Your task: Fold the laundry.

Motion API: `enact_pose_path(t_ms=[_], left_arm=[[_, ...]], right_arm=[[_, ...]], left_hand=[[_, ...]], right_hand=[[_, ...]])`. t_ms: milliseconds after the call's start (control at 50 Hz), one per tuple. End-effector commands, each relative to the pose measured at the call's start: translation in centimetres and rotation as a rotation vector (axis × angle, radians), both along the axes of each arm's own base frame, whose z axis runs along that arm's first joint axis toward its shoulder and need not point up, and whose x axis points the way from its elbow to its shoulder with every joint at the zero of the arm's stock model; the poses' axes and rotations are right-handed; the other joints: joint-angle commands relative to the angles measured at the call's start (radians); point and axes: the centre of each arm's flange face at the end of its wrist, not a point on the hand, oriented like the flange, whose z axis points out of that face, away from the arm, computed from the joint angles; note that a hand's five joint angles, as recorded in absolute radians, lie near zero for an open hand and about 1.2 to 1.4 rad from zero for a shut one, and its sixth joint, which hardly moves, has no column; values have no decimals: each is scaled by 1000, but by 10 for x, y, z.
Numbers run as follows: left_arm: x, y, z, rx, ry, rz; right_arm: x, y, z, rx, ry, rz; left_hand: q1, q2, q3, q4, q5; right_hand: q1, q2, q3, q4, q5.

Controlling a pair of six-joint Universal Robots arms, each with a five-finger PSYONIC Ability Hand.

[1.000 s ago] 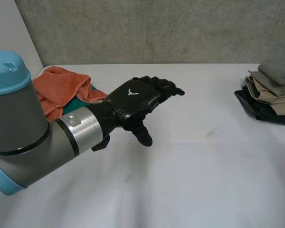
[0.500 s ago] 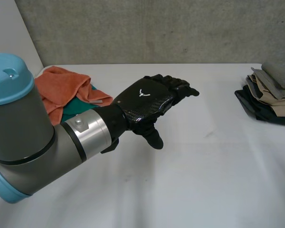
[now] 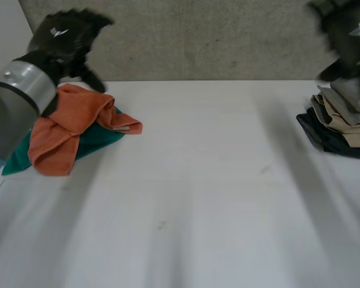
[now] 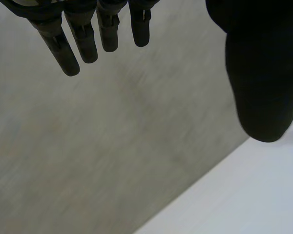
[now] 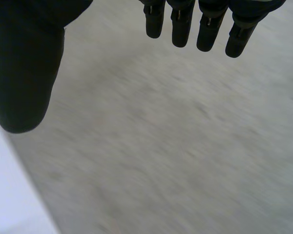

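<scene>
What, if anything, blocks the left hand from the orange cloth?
Nothing visible, so likely reachable: the left hand, open, is raised well clear of the orange cloth, which lies uncovered on top of the green cloth.

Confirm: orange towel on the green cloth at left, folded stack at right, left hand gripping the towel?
Wrong on the hand: the left hand is open, holding nothing, as the left wrist view shows. The towel does lie on the green cloth, and the stack sits at right.
</scene>
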Motion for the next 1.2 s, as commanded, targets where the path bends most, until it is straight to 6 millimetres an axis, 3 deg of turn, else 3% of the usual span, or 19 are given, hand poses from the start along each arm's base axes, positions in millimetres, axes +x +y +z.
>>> enact_pose_path(t_ms=[20,140,240,300,320,360,380,420,440,480,500,540,620,720,860,900,920,1060,1200], left_arm=[[60,-90,-80,42,-191,192],[92,-143,-143,25,-305,257],[102,-167,-177,18,-302,213],[99,-173,-191,19,-304,181],[96,-174,-193,14,-307,176],[93,-172,-193,11,-305,173],[92,-171,-193,10,-304,174],[80,-164,-176,-22,-291,163],[69,-155,-150,-66,-272,150],[56,-142,-124,-111,-241,127],[43,-127,-101,-151,-199,99],[30,-111,-81,-180,-144,64],[-16,-52,-31,-218,26,-95],[-48,7,7,-211,178,-252],[-94,57,5,-139,239,-470],[-100,58,-7,-105,227,-490],[-107,57,-26,-58,208,-502],[-114,45,-99,153,142,-483],[-105,40,-121,198,47,-405]], right_arm=[[37,54,-71,181,101,148],[37,63,-124,329,195,145],[33,63,-140,386,237,131],[33,64,-141,395,238,130],[33,64,-141,395,238,130],[32,63,-141,398,237,127],[32,64,-141,398,237,127],[31,63,-139,394,236,122],[31,63,-138,393,235,119],[29,62,-137,389,230,98],[28,61,-136,387,229,88],[24,56,-134,384,222,57],[18,50,-132,385,209,7],[7,41,-127,373,190,-66],[-8,30,-123,395,115,-149],[-11,27,-121,409,76,-155],[-11,26,-121,414,62,-155],[-12,27,-121,475,8,-142],[-12,32,-127,559,23,-133]], left_hand=[[40,30,23,32,14],[61,50,43,52,34],[189,179,172,181,163],[509,499,492,501,483],[841,831,824,833,815],[1169,1158,1152,1161,1142],[1199,1189,1182,1191,1173],[1199,1189,1182,1191,1173],[1199,1189,1182,1191,1173],[1199,1189,1182,1191,1173],[1199,1189,1182,1191,1173],[1199,1189,1182,1191,1173],[1199,1189,1182,1191,1173],[1199,1189,1182,1191,1173],[1199,1189,1182,1191,1173],[1199,1189,1182,1191,1173],[1199,1189,1182,1191,1173],[1199,1189,1182,1191,1173],[1199,1189,1182,1191,1173]], right_hand=[[-52,-44,-42,-44,-49],[-52,-44,-42,-44,-49],[-52,-44,-42,-44,-49],[-52,-44,-42,-44,-49],[-52,-44,-42,-44,-49],[-52,-44,-42,-44,-49],[-52,-44,-42,-44,-49],[-52,-44,-42,-44,-49],[-52,-44,-42,-44,-49],[-52,-44,-42,-44,-49],[-52,-44,-42,-44,-49],[-52,-44,-42,-44,-49],[-52,-44,-42,-44,-49],[-52,-44,-42,-44,-49],[-52,-44,-42,-44,-49],[-52,-44,-42,-44,-49],[-52,-44,-42,-44,-49],[-52,-44,-42,-44,-49],[-52,-44,-42,-44,-49]])
